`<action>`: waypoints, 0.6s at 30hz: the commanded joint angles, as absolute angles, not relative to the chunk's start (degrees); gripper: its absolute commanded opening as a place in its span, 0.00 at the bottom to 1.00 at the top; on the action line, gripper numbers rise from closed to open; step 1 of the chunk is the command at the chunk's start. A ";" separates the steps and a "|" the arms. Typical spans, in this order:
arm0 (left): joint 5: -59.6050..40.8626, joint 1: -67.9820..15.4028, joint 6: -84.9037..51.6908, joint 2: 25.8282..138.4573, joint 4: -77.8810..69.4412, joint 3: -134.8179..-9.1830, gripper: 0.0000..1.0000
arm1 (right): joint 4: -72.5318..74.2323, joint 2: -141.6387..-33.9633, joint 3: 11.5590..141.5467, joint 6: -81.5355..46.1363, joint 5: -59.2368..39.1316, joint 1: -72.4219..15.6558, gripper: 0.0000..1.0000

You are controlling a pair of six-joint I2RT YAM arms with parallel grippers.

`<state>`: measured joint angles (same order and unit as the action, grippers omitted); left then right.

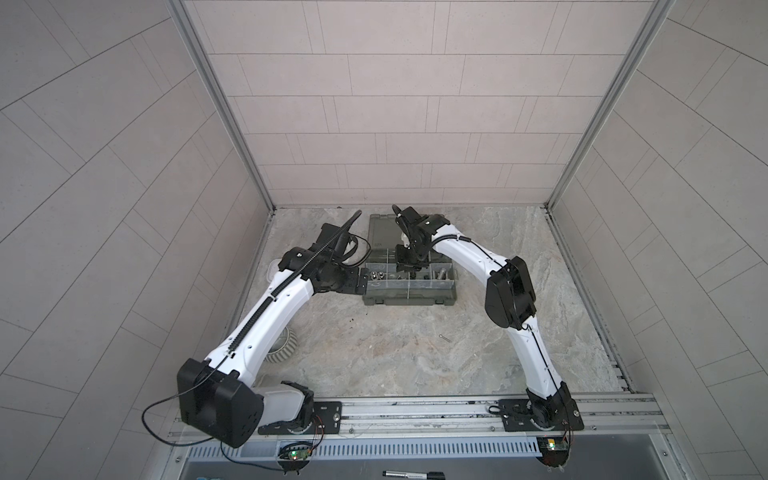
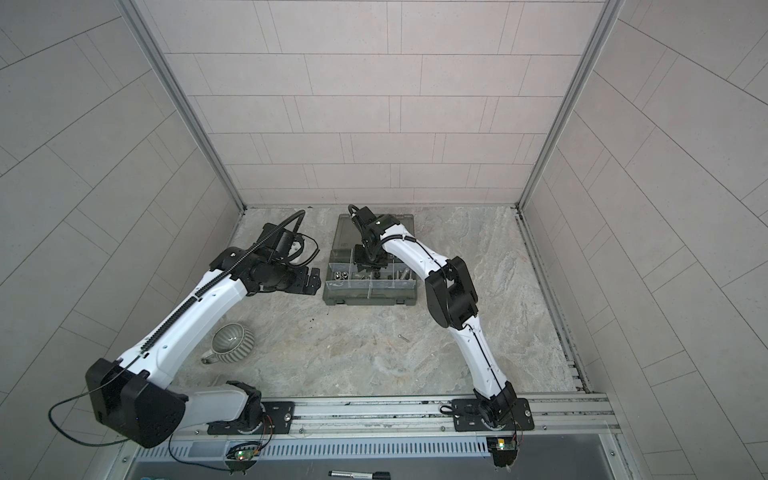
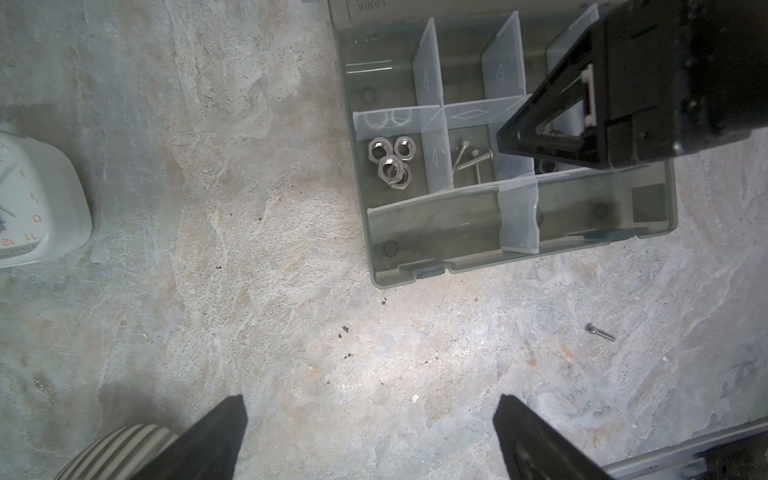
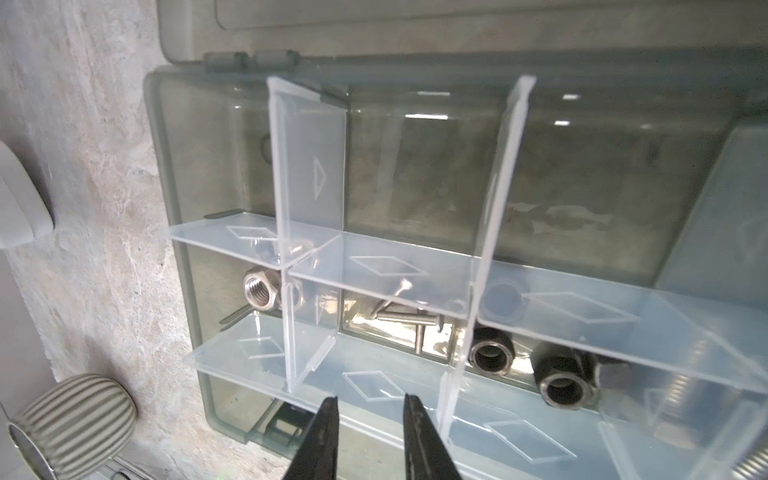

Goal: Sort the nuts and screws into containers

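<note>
The right gripper (image 4: 370,401) hangs, jaws a little apart and empty, over the thin-screw compartment (image 4: 386,268) — a release, it seems — so next comes the lone screw (image 3: 600,332) on the table (image 3: 291,208), while the left gripper (image 3: 372,405) waits with jaws spread wide.

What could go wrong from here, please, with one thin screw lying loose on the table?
1. The right hand, jaws slightly apart, hangs close over the clear dividers of the case; a skewed exit might snag one and jumble the sorted nuts.
2. The thin screw lies flat on the table; a pinch may slide it away.
3. The mug sits just under the left arm; a low sweep could knock it.
</note>
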<state>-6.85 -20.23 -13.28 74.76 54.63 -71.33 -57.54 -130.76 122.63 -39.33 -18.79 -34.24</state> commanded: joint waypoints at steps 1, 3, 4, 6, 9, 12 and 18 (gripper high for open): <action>-8.22 -19.69 -13.66 74.13 53.47 -71.46 1.00 | -62.22 -122.14 121.24 -31.78 -15.83 -34.60 0.22; -10.08 -19.75 -13.70 74.23 52.81 -71.61 1.00 | -62.14 -117.90 115.75 -27.97 -15.32 -34.54 0.20; -11.27 -19.69 -13.71 74.27 52.17 -71.56 1.00 | -61.74 -115.29 111.97 -26.75 -14.53 -34.61 0.20; -13.33 -19.79 -14.75 74.59 51.22 -71.56 1.00 | -59.96 -110.33 103.22 -25.55 -13.67 -34.46 0.20; -15.75 -19.94 -16.27 75.05 50.06 -71.55 1.00 | -55.66 -102.97 90.28 -26.00 -13.95 -34.38 0.20; -17.18 -20.58 -17.65 75.04 49.73 -71.44 1.00 | -51.27 -96.70 79.36 -27.86 -14.43 -34.45 0.20; -17.18 -23.88 -21.18 72.29 49.72 -68.24 1.00 | -45.86 -89.65 65.10 -30.28 -14.37 -35.26 0.24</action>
